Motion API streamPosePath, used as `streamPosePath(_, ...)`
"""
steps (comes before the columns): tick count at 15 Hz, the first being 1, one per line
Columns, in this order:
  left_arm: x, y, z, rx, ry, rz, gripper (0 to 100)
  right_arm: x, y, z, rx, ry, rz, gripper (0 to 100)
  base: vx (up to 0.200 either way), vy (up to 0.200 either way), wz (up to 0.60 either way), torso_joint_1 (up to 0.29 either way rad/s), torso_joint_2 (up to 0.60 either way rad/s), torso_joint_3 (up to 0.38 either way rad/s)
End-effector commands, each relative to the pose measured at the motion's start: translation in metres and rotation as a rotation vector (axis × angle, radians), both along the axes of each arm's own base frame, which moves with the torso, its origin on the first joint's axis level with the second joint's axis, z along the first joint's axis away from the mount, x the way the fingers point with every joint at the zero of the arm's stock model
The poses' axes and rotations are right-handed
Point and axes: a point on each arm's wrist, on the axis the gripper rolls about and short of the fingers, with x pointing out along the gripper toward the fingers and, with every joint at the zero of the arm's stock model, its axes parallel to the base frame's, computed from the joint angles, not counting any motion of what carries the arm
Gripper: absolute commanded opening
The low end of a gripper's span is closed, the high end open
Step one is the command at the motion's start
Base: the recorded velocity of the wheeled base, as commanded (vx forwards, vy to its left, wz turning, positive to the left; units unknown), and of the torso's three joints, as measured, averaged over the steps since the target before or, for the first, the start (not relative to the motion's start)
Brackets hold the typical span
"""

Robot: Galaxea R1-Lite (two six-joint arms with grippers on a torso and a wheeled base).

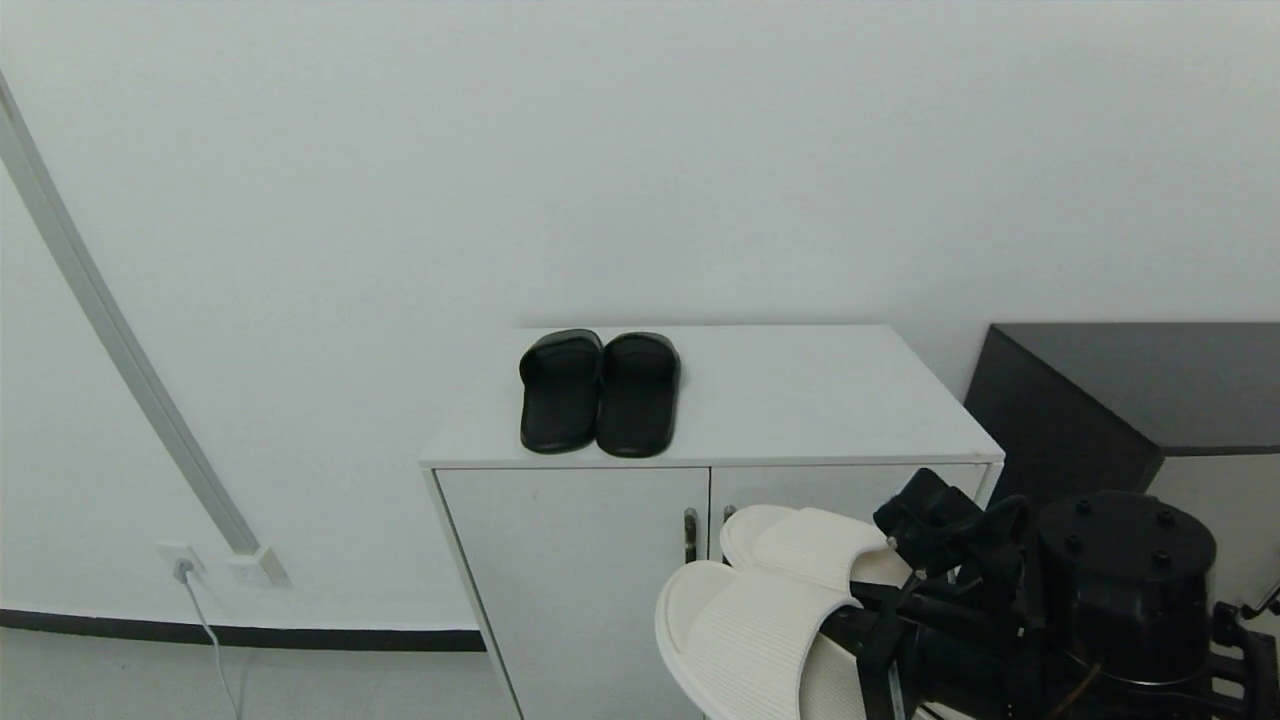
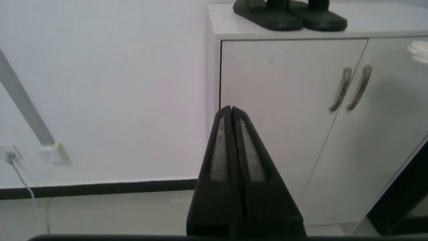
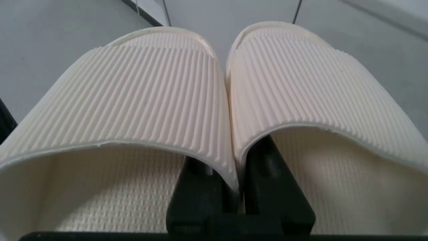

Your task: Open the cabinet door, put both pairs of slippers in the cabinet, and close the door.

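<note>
Room: a plain white wall [image 1: 640, 150] is seen behind, with a wall socket [image 1: 181, 562] low at the left.
Left gripper: the left gripper [image 2: 231, 112] is held low before the white cabinet [image 1: 820, 400], with its fingers pressed together on nothing.
Black slippers: the black slippers [image 1: 600, 392] are set side by side, touching, on the left part of the cabinet top.
Doors: both doors are shut, and the door handles [image 2: 342, 88] stand upright at the middle seam.
Cream slippers: the cream ribbed slippers [image 1: 775, 600] are carried in the air before the right door, near the handles.
Right gripper: the right gripper [image 3: 231, 194] is clamped on the pair's two adjoining inner edges.
Handling: the slippers are judged light, soft and bendy. A pinch at the meeting inner sides, beside the straps, is judged best, though one slipper could slide free.
Views: both pairs are placed by the head view. Both handles are shown unobstructed in the left wrist view. The pinch point is shown in the right wrist view.
</note>
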Motion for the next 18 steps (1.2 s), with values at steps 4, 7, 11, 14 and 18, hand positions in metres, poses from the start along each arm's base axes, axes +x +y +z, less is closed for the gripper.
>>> streamPosePath(4,0.0000,0.0000,-0.0001,0.001,0.000,-0.001,0,-0.0001,0.0000,-0.0006,-0.011,-0.008,0.004,0,0.000,0.000,0.00,-0.217,0.54,0.323)
streamPosePath(7,0.0000,0.0000,-0.0001,0.000,0.000,0.001,0,-0.0010,-0.0003,-0.0024,-0.016,-0.003,0.007,0,0.000,0.000,0.00,-0.199,0.52,0.318)
streamPosePath(11,0.0000,0.0000,-0.0001,0.001,0.000,0.001,0,-0.0027,0.0000,-0.0031,-0.019,-0.001,0.011,0,0.000,0.000,0.00,-0.179,0.50,0.321)
streamPosePath(14,0.0000,0.0000,-0.0001,0.000,0.000,0.001,0,-0.0047,-0.0012,-0.0026,-0.017,-0.003,0.014,0,0.000,0.000,0.00,-0.154,0.48,0.331)
streamPosePath(18,0.0000,0.0000,-0.0001,0.000,0.000,-0.001,0,-0.0057,-0.0012,-0.0055,-0.016,-0.005,0.014,0,0.000,0.000,0.00,-0.122,0.47,0.338)
